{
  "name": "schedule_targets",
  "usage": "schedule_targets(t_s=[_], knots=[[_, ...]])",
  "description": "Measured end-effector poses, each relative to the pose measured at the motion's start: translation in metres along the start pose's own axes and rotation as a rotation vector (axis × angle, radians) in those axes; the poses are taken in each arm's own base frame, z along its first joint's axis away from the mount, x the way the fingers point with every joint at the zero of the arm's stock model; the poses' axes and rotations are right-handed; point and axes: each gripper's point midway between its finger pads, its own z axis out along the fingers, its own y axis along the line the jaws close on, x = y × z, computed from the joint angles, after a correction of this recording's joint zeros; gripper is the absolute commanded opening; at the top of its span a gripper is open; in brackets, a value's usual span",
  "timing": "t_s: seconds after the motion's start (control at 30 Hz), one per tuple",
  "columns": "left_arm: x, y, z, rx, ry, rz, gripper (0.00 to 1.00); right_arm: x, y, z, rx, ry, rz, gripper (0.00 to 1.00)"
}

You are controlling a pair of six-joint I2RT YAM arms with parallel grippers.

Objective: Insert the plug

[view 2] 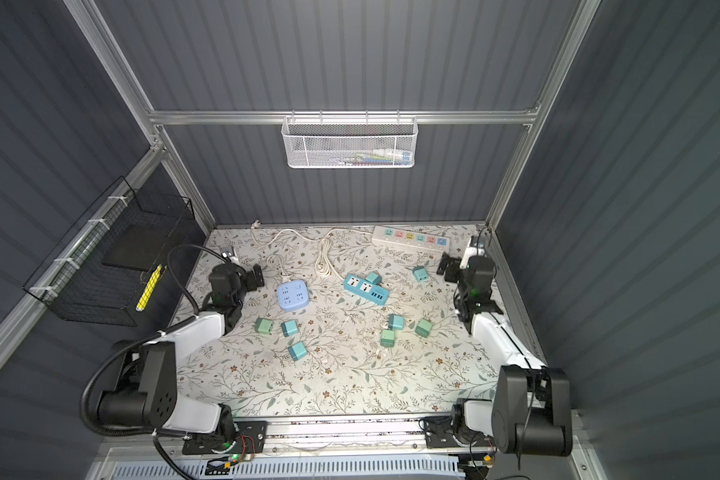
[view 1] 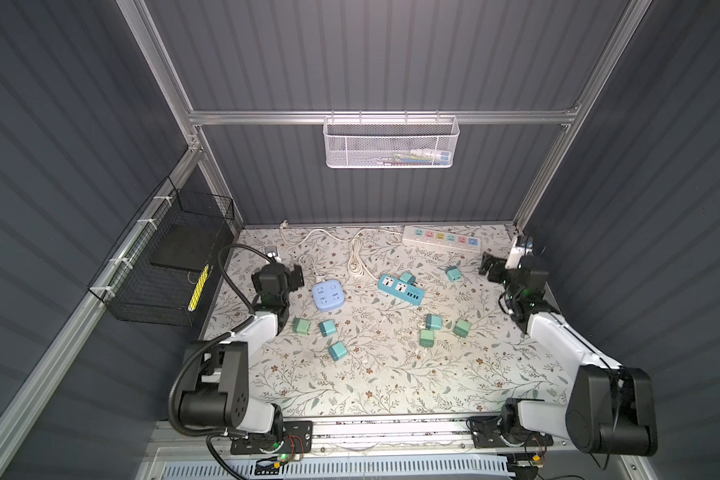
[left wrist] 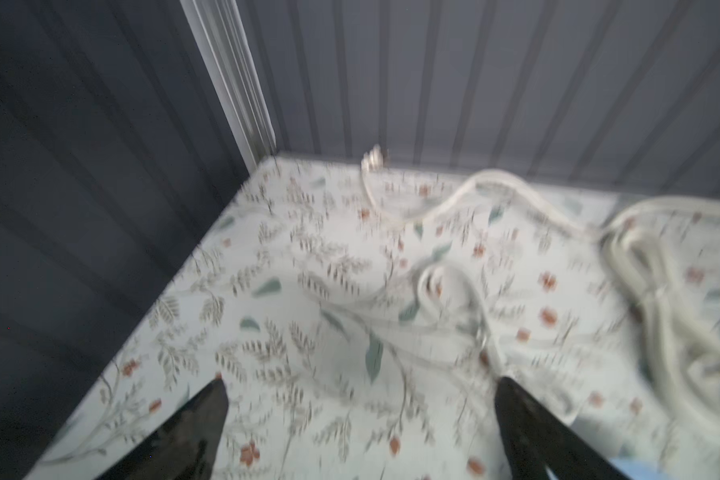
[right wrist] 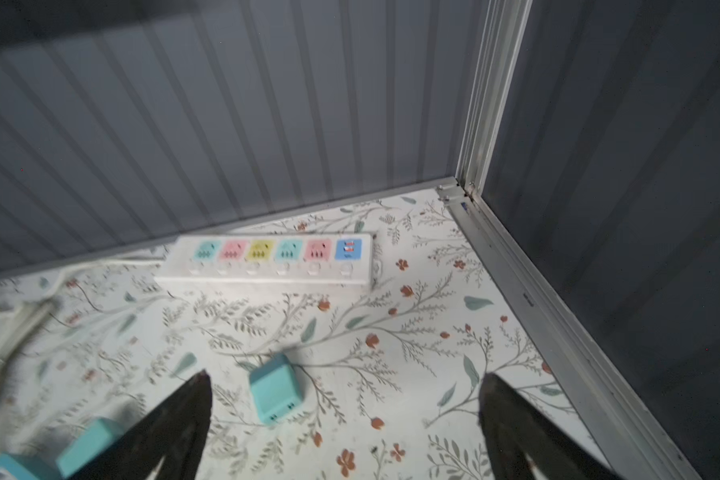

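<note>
Several teal plug cubes lie loose on the floral table: three at left centre, three at right centre, and one at the back right. Another plug stands on the blue power strip. A light blue square socket block lies left of that strip. A white strip with coloured sockets lies along the back wall. My left gripper hangs open and empty beside the square block. My right gripper is open and empty, right of the back plug.
White cables coil at the back between the strips. A black wire basket hangs on the left wall and a white mesh basket on the back wall. Grey walls close in three sides.
</note>
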Motion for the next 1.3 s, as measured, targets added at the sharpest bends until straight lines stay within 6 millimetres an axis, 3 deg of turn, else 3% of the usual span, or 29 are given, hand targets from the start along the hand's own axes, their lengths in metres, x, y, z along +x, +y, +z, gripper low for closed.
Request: schedule_targets(t_s=[0.07,0.1,0.13,0.2,0.3,0.43,0.5,0.6,0.7,0.8,1.03,1.17,1.3], knots=[[-0.052,0.005,-0.009,-0.049,-0.040,-0.133,1.00,-0.041,0.009,-0.005,-0.025,-0.025,0.069,0.98],[-0.074,0.007,-0.014,-0.061,-0.059,-0.189,1.00,-0.055,0.016,-0.007,-0.060,-0.025,0.098,0.85],[-0.090,0.007,-0.018,-0.062,-0.071,-0.231,1.00,-0.060,0.021,-0.007,-0.093,-0.007,0.123,0.78],[-0.099,0.007,-0.019,-0.063,-0.051,-0.282,1.00,-0.052,0.029,0.002,-0.136,0.078,0.166,0.75],[-0.076,-0.006,0.003,-0.053,0.087,-0.308,1.00,-0.017,0.039,0.024,-0.160,0.253,0.204,0.80],[-0.012,-0.045,0.042,-0.054,0.348,-0.239,1.00,0.038,0.046,0.027,-0.163,0.458,0.231,0.92],[0.021,-0.074,0.046,-0.041,0.453,-0.172,1.00,0.047,0.051,0.021,-0.173,0.499,0.233,0.99],[0.067,-0.112,0.037,-0.003,0.580,-0.079,1.00,0.048,0.056,0.016,-0.194,0.513,0.227,0.99],[0.098,-0.131,0.034,0.007,0.672,-0.016,1.00,0.051,0.061,0.012,-0.210,0.531,0.216,0.99],[0.112,-0.131,0.048,-0.003,0.708,-0.004,0.98,0.057,0.064,0.009,-0.215,0.555,0.205,0.99],[0.121,-0.129,0.106,0.011,0.730,-0.039,0.93,0.065,0.065,0.004,-0.219,0.590,0.180,0.99],[0.132,-0.130,0.128,0.050,0.750,-0.034,0.93,0.065,0.064,-0.002,-0.216,0.592,0.161,0.99],[0.134,-0.146,0.146,0.130,0.752,-0.028,0.88,0.063,0.062,-0.007,-0.207,0.586,0.148,0.99]])
